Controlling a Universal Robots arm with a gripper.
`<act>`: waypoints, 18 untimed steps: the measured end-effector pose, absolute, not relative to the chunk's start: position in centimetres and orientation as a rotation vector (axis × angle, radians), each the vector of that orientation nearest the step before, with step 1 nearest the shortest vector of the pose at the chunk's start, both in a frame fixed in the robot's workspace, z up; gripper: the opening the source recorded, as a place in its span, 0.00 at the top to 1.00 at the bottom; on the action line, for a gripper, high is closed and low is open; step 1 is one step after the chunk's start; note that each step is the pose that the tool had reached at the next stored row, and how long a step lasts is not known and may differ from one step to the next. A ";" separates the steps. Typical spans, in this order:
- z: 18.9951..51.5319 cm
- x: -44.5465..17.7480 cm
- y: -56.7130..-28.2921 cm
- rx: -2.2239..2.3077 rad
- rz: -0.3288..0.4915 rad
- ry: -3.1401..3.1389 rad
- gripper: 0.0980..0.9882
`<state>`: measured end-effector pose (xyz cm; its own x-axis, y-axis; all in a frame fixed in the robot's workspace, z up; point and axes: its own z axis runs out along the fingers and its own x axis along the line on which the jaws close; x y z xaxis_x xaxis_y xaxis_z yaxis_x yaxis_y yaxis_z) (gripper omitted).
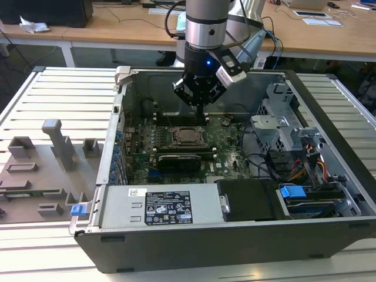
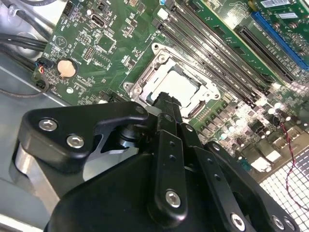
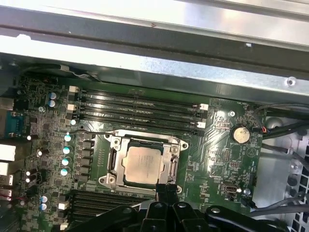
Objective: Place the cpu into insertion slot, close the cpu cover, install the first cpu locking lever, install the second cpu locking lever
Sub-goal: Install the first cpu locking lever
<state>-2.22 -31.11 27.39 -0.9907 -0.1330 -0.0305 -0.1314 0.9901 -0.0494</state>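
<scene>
One gripper (image 3: 165,187), fingers together and empty, at one cpu cover's (image 3: 113,160) edge, one cpu (image 3: 140,165) in its window.

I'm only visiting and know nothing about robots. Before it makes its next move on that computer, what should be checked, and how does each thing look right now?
1. Chip lying flat and square in its place: ok.
2. Metal cover frame folded down around the chip: ok.
3. Locking levers hooked down: cannot tell; the thin wire is hard to follow.
4. Jaws free to work: ok; they are shut, hold nothing and hang just above one edge of the frame.
5. Cables away from the frame: ok; they lie off to the side of the green board.
</scene>
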 end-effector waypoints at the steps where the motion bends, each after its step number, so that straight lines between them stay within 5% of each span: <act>1: 27.4 -2.2 -31.1 -0.206 -0.073 3.100 0.99; 18: 27.4 -5.3 -31.1 -0.206 -0.074 3.100 0.99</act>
<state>-5.30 -31.11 27.41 -0.9906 -0.1331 -0.0304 -0.1315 0.9901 -0.0496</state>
